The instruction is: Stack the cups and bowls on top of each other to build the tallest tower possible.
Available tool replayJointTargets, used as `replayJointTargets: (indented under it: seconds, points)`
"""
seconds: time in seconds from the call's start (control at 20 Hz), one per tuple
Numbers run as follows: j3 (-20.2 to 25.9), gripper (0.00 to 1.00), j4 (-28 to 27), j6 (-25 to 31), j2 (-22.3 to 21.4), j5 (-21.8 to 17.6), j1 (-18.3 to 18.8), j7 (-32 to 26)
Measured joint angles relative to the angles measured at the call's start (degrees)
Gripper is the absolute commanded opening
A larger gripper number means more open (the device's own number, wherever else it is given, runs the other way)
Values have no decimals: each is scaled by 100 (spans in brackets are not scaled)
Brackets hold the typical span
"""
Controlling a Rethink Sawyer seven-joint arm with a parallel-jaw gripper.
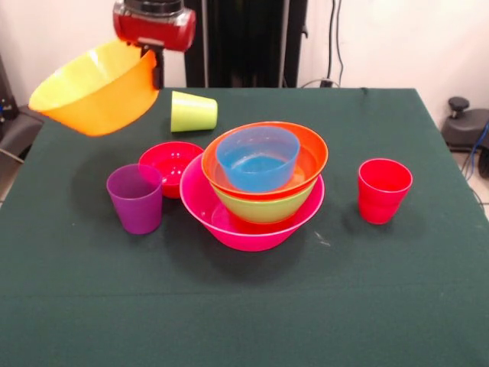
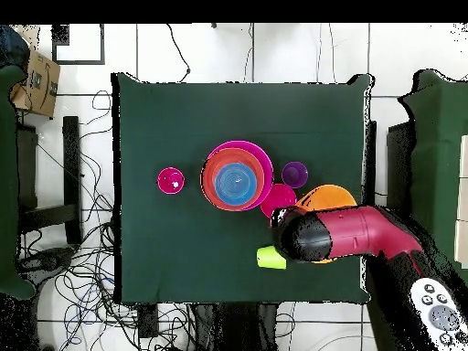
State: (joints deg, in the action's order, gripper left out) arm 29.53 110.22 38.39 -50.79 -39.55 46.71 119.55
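My gripper is shut on the rim of the large yellow-orange bowl and holds it tilted in the air at the left, above the table. The tower stands mid-table: the wide pink bowl lowest, then the green bowl, the orange-red bowl and the small blue bowl. The small red bowl sits left of it, with the purple cup in front. The lime green cup lies on its side behind. The red cup stands at the right. The small orange bowl is out of view.
The dark green table has open cloth in front of the tower. In the overhead view the red arm covers part of the yellow-orange bowl, with the tower beside it. Cables and boxes lie on the floor around the table.
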Motion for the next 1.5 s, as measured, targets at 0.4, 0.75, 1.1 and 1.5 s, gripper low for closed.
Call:
replayJointTargets:
  seconds: [0.4,0.75,1.1,1.5]
  points:
    - [-122,0,26,1084,-691,428,-661,0]
    - [-155,0,-78,1829,-1056,810,-1063,0]
    - [-173,0,-408,2111,-1060,1052,-1451,0]
    - [-262,0,-961,2275,-1010,1313,-2012,0]
